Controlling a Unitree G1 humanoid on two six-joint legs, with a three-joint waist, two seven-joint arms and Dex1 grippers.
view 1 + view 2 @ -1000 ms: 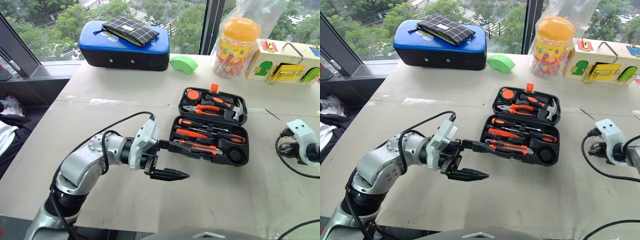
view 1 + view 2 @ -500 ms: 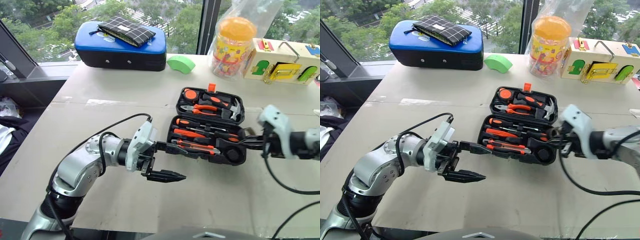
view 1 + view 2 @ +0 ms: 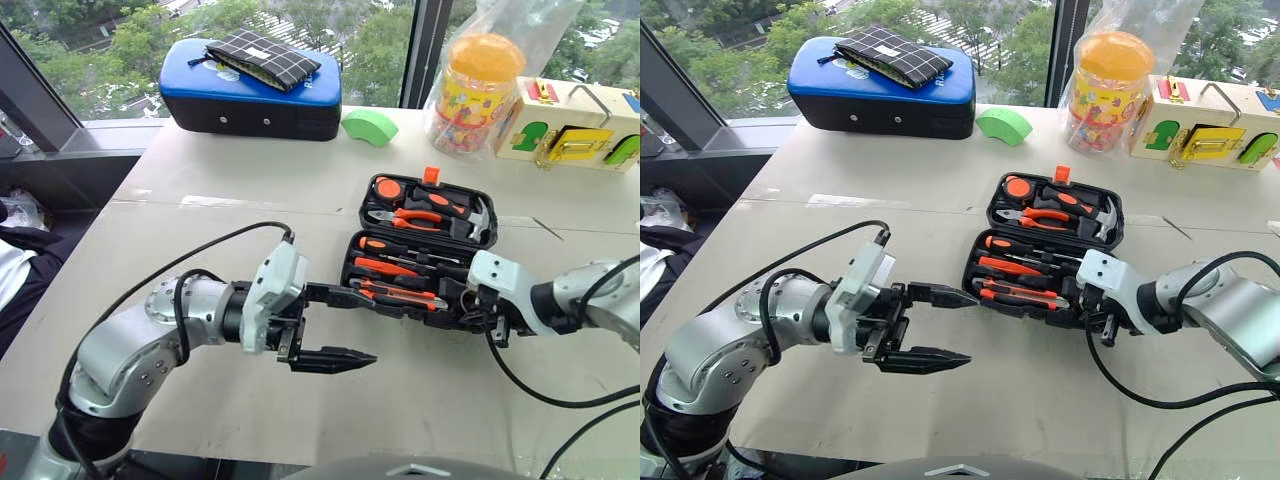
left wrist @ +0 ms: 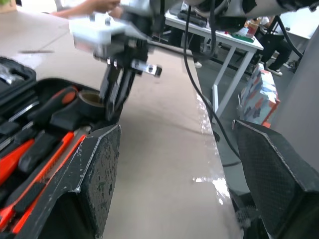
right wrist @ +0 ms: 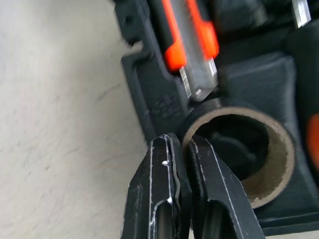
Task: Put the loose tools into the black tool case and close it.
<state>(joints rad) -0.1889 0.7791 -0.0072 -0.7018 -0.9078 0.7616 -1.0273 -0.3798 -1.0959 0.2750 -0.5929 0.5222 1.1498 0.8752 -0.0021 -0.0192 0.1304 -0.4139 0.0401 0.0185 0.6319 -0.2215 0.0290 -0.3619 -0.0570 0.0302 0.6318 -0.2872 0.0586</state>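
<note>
The black tool case [image 3: 347, 268] lies open on the table, its lid with the orange latch [image 3: 431, 175] on the far side. Two black-and-orange screwdrivers [image 3: 388, 267] and the orange-and-black utility knife [image 3: 402, 293] rest in the near half's recesses. My left gripper [image 3: 345, 325] is open and empty, level, just off the case's near left corner. My right gripper [image 5: 180, 142] is shut on the wall of a brown tape roll in the case. It points down at the case's near right corner, with one tip inside the roll [image 5: 239, 118] and one outside.
At the back stand a blue-topped case [image 3: 250, 85] with a checked pouch [image 3: 265, 58], a green wedge [image 3: 368, 127], an orange-lidded jar [image 3: 472, 90] and a wooden latch box [image 3: 575, 125]. Bare table lies in front of the tool case.
My right gripper swung in from the right and tilted down onto the case's near right corner. The left gripper has stayed open in about the same place.
</note>
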